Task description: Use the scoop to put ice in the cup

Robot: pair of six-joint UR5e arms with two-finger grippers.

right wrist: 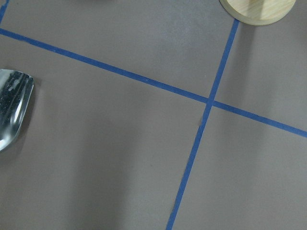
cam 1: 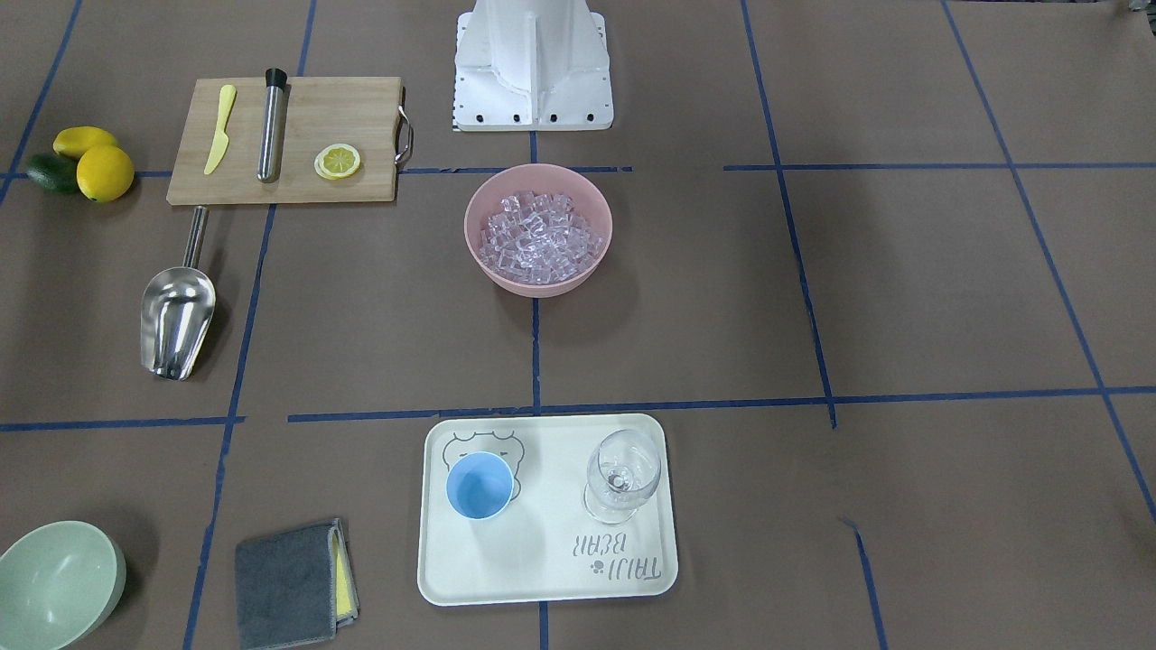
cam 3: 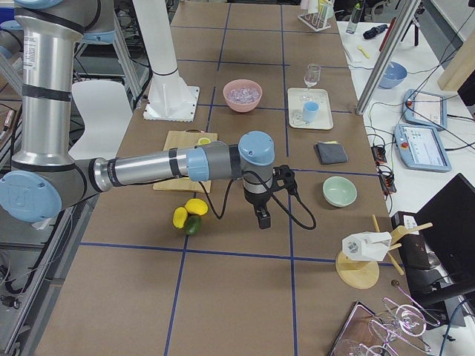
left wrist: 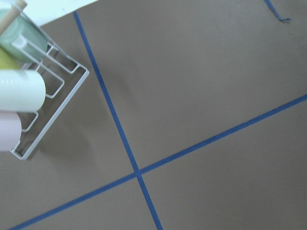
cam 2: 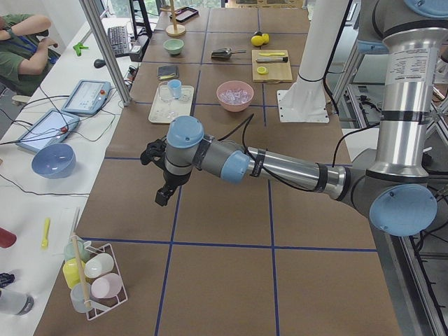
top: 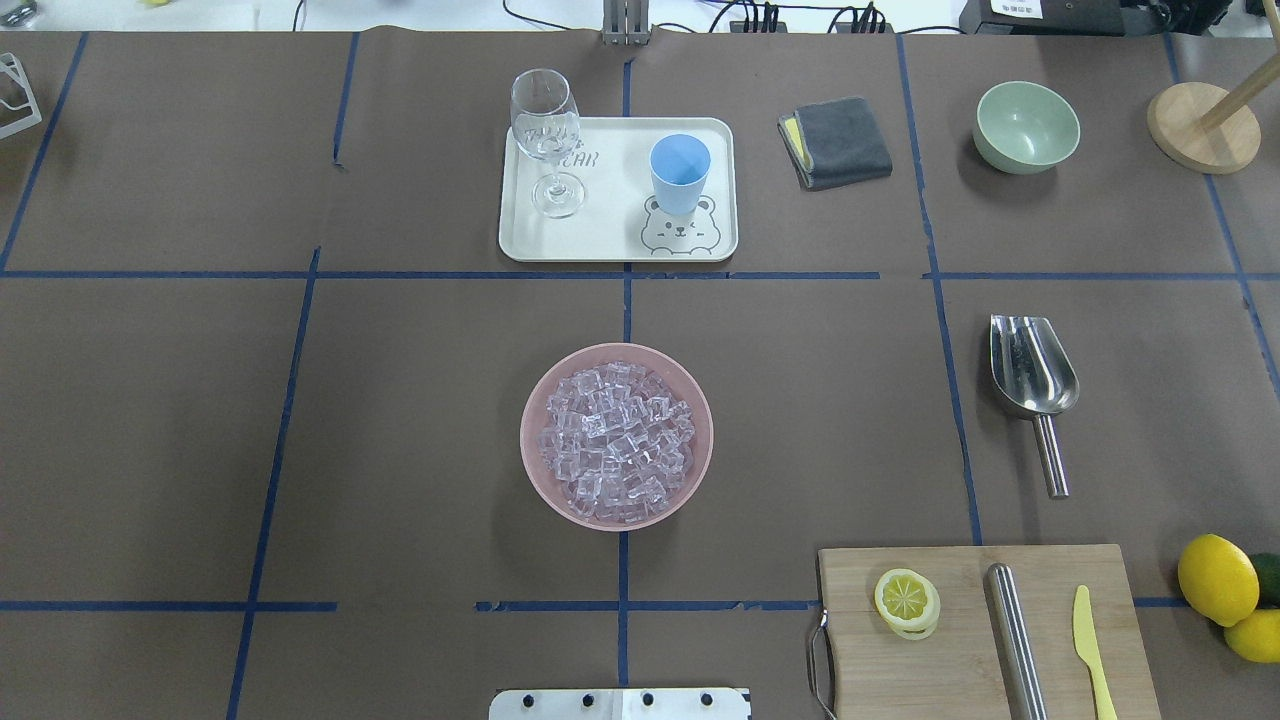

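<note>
The ice (cam 1: 537, 239) is a heap of clear cubes in a pink bowl (cam 1: 469, 226) at the table's middle; it also shows in the overhead view (top: 617, 440). The light-blue cup (cam 1: 480, 485) stands upright on a white tray (cam 1: 542, 564). The steel scoop (cam 1: 178, 311) lies on the table by itself, and its trough tip shows in the right wrist view (right wrist: 12, 105). My left gripper (cam 2: 162, 196) hangs over the table's left end, near the wire rack. My right gripper (cam 3: 263, 220) hangs over the right end, beyond the scoop. Both are open.
A wine glass (cam 1: 623, 474) shares the tray. A cutting board (cam 1: 361, 117) holds a steel cylinder (cam 1: 270, 126), a yellow knife and a lemon slice. Lemons (cam 1: 104, 171), a green bowl (cam 1: 54, 587) and a grey cloth (cam 1: 289, 582) lie around. A wire rack (left wrist: 53, 115) and a wooden stand (right wrist: 259, 9) sit at the table's ends.
</note>
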